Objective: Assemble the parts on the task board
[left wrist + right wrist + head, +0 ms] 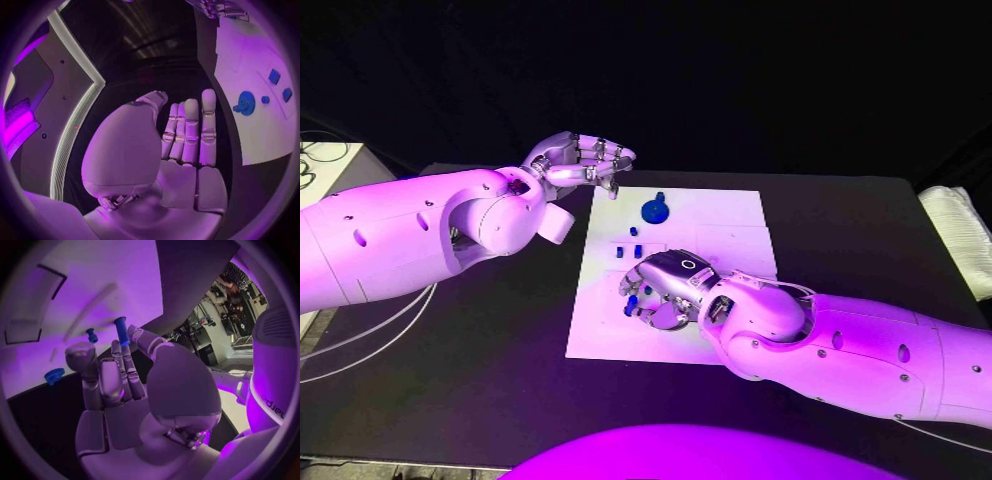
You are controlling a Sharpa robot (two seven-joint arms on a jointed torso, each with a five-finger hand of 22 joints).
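The task board (718, 215) lies centred on the desk (877, 220). The right robot hand (668, 290) rests over the board, fingers opening around a blue part (120, 331). The left robot hand (581, 160) hovers beside the board's far corner, empty, fingers extended. A round blue part (656, 210) lies on the board.

A black, matte, flat-topped bench (473, 400) takes up the lower part of the head view, its far edge running straight across. Behind it the room falls away into near-complete darkness, with no wall detail to be made out. Purple light washes over the whole scene. At the bench's right edge lies a white, ribbed, padded object (961, 230). At the left edge stands a pale surface with thin dark cables (322, 152) looped on it.
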